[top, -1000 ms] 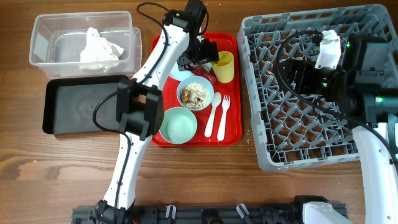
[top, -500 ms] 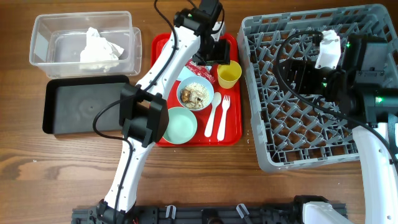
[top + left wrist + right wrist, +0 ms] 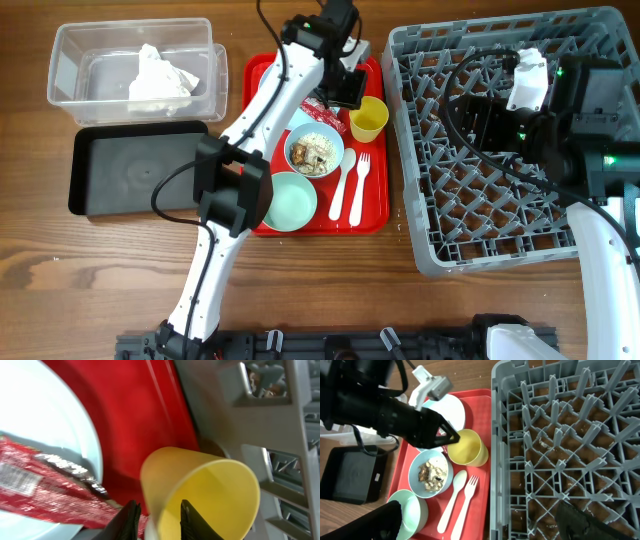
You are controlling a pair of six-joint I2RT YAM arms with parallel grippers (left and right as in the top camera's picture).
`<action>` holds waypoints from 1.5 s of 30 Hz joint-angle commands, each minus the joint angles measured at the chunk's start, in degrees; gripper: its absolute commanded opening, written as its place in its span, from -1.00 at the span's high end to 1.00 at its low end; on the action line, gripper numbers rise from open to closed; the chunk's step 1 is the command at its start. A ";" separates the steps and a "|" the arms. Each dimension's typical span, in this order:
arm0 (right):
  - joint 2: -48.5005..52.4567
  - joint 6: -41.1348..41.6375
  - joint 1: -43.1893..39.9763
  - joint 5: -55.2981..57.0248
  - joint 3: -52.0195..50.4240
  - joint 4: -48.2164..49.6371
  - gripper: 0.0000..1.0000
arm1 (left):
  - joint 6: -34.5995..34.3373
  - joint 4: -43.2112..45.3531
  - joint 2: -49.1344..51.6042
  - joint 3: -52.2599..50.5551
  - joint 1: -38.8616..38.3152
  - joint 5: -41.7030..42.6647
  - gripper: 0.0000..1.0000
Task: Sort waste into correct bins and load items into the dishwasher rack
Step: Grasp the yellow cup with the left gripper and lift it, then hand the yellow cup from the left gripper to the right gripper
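My left gripper (image 3: 352,102) (image 3: 157,505) is at the small yellow cup (image 3: 369,119) (image 3: 210,485) (image 3: 467,447) on the red serving tray (image 3: 372,205). One finger is outside the cup's wall and one inside, with a narrow gap still showing. Beside the cup, the red wrapper (image 3: 40,490) lies on the pale blue plate (image 3: 45,420). My right gripper (image 3: 480,515) hangs wide open and holds nothing, above the middle left part of the grey dishwasher rack (image 3: 500,220). A blue bowl of rice scraps (image 3: 314,150), a mint bowl (image 3: 288,200), a spoon (image 3: 342,185) and a fork (image 3: 359,190) lie on the tray.
The clear tub (image 3: 70,70) at the back left holds the crumpled napkin (image 3: 158,75). The black tray (image 3: 130,165) sits in front of it. The rack's tall left wall stands right next to the cup.
My left gripper has swung right to the cup and narrowed around its wall. The cup has shifted a little right and toward the front. The right arm has not moved.
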 commanded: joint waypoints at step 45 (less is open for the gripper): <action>12.94 7.56 5.11 -43.65 0.28 58.66 -0.99 | 5.25 -26.47 -16.70 -0.46 12.96 69.26 0.92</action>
